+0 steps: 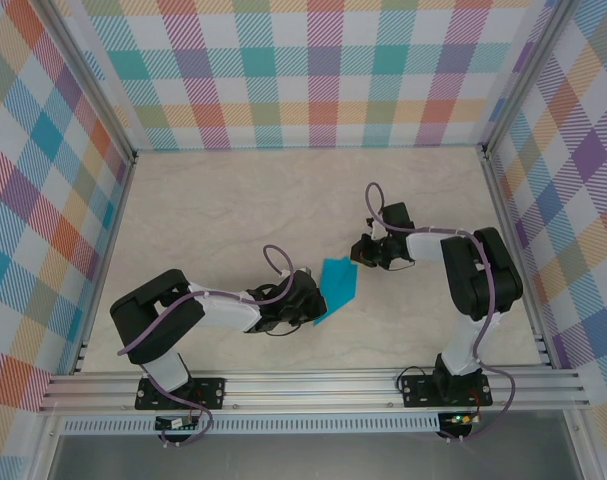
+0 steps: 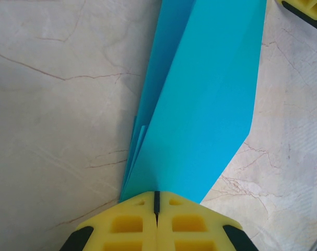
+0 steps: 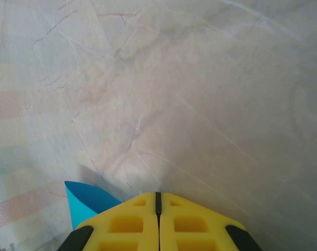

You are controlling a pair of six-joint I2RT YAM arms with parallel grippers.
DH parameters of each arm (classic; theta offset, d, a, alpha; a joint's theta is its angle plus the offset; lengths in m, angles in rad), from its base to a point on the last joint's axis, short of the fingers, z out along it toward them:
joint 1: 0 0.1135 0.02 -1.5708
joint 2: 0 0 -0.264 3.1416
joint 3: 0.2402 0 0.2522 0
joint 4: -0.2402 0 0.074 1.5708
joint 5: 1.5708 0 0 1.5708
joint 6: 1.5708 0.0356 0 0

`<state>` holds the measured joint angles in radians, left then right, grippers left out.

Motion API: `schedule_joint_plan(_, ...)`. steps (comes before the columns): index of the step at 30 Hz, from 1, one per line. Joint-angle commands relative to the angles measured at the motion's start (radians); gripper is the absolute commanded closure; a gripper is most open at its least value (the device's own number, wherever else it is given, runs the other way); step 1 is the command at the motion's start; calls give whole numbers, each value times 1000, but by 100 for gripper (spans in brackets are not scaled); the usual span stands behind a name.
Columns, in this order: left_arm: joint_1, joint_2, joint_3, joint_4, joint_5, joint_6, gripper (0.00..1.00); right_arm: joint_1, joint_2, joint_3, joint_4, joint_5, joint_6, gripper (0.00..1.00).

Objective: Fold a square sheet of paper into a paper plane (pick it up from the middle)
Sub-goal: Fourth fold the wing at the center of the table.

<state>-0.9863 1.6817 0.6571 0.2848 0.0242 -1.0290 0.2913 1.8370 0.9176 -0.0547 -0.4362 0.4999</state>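
The teal-blue paper plane (image 1: 337, 284) is a folded, pointed dart in the middle of the table, its wide end pointing away from me. My left gripper (image 1: 310, 303) is shut on its narrow near end. In the left wrist view the layered paper plane (image 2: 200, 104) fans out from the closed left gripper (image 2: 156, 196). My right gripper (image 1: 367, 252) sits by the far right corner of the plane. In the right wrist view the right gripper (image 3: 158, 196) is shut with nothing seen between its pads, and a corner of the paper plane (image 3: 84, 201) shows at its lower left.
The marble-patterned tabletop (image 1: 233, 210) is walled by checked panels (image 1: 303, 70) at the back and sides. An aluminium rail (image 1: 313, 385) runs along the near edge by the arm bases. A fingertip of the right gripper (image 2: 304, 7) shows in the left wrist view.
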Motion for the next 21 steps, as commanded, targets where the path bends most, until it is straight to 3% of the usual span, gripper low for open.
schedule_joint_plan(1,-11,42,-56,-212,-12,-1,96,-21,-7,29,-4,65,-1,95)
schedule_joint_plan(10,-11,36,-54,-219,-17,0,96,-9,-251,-45,-36,-77,29,91)
schedule_joint_plan(13,-11,36,-53,-216,-17,0,96,44,-289,-97,-20,-136,59,92)
schedule_joint_plan(21,-12,42,-50,-207,-14,-2,96,214,-315,-250,78,-86,174,95)
